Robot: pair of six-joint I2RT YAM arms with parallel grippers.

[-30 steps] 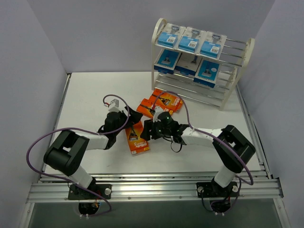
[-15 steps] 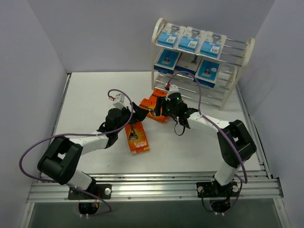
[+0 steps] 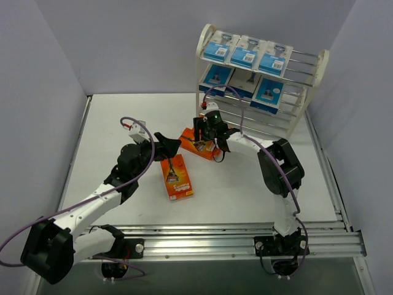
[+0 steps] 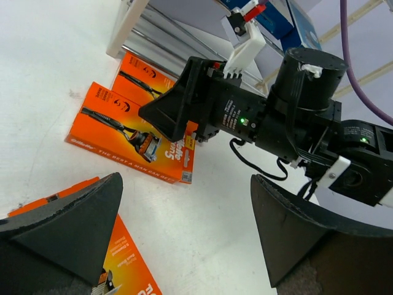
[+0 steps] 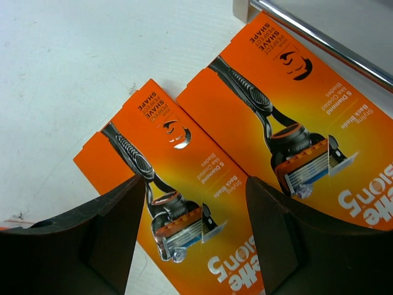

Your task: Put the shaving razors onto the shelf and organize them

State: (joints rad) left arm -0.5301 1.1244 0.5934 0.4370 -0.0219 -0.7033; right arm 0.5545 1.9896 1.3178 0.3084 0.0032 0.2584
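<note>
White counter point(image 3: 110, 123) between pale walls, seen from above. At upper right stands the cream shelf point(image 3: 201, 55). Three blue packs point(image 3: 243, 54) lie across its top tier and three more point(image 3: 242, 83) sit on the middle tier; the bottom tier looks bare. You appear about two-thirds through. Three orange boxes lie on the counter, not yet shelved: a pair point(image 3: 199, 144) side by side at centre, just before the shelf's foot, and a lone box point(image 3: 177, 178) below and left of them. Your right tool point(image 5: 195, 190) hovers over the pair, jaws partly apart, gripping nothing. Your left tool point(image 4: 184, 221), spread wide and empty, sits near the lone box.
</note>
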